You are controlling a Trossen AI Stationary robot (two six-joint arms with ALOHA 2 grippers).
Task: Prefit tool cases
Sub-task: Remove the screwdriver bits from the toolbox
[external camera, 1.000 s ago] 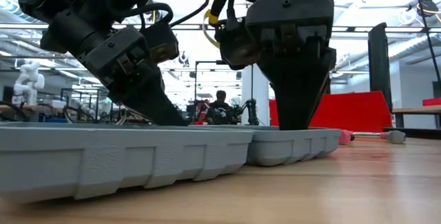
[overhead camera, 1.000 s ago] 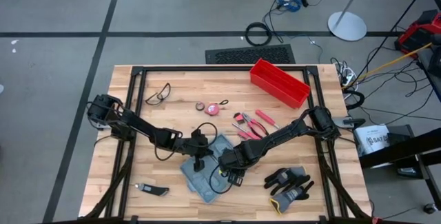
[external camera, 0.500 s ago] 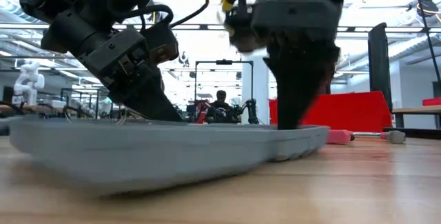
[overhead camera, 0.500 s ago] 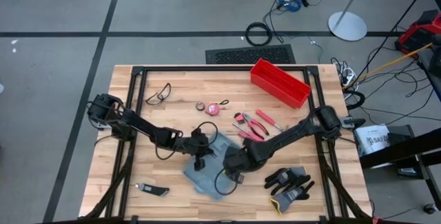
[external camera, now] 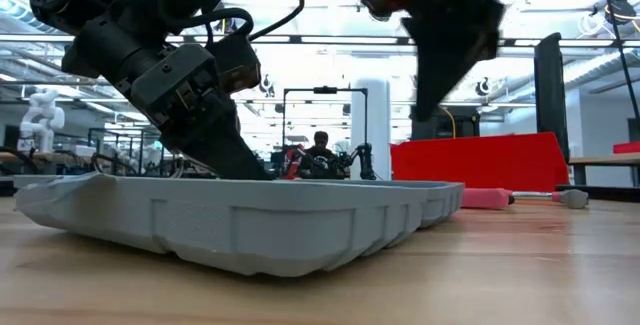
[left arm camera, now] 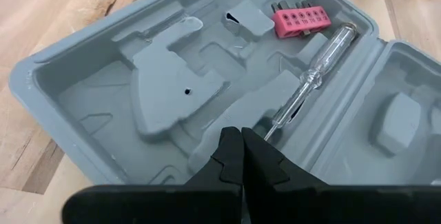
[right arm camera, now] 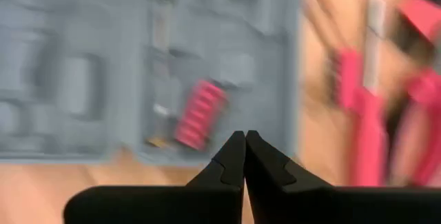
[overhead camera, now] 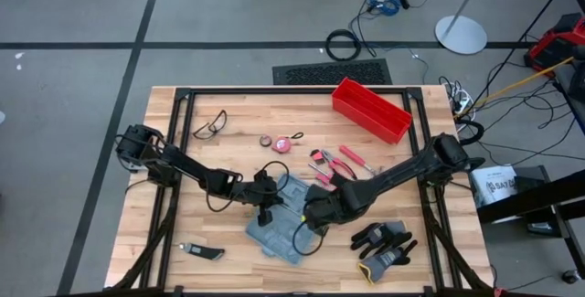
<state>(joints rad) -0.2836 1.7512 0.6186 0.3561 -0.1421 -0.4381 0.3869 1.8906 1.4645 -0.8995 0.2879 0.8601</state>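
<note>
Centrally on the wooden table [overhead camera: 183, 160], toward its near edge, the open grey tool case [overhead camera: 279, 226] lies flat. Left gripper [left arm camera: 240, 156], fingers pressed together, rests inside it; right gripper [right arm camera: 244, 156], also closed and empty, hangs just beside. Behind, a red bin [overhead camera: 370, 110], pliers [overhead camera: 327, 167]; to the right, gloves [overhead camera: 384, 242]; grey floor with cables surrounds.

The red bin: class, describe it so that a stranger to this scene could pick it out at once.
Start at the wooden table and go to its far edge, right of the middle. There the red bin sits at a slant, an open rectangular tub. It is far bigger than the slim pink-handled hand tools nearer the middle.
</note>
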